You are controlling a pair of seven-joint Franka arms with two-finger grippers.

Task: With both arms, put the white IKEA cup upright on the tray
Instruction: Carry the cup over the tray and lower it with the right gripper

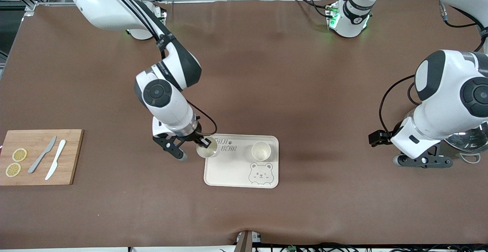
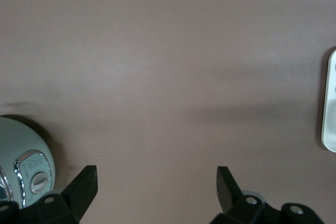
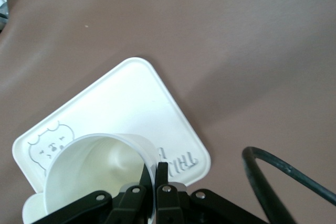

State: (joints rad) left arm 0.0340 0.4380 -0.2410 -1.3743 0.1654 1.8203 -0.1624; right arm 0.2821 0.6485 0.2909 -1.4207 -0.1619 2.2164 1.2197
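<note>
I see the tray (image 1: 232, 168) lying flat on the brown table, cream, rectangular, rounded corners, grey lettering and a bear face near its front-camera edge. One white cup (image 1: 261, 151) stands upright on it, mouth up, toward the left arm's end. A second white cup (image 1: 207, 150) hangs in the air over the tray corner toward the right arm's end, mouth up, its rim pinched between the right gripper's (image 1: 204, 142) fingers.

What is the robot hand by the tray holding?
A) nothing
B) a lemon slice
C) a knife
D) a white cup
D: the right gripper is shut on the rim of a white cup, holding it over the corner of the tray, where another cup already stands.
</note>
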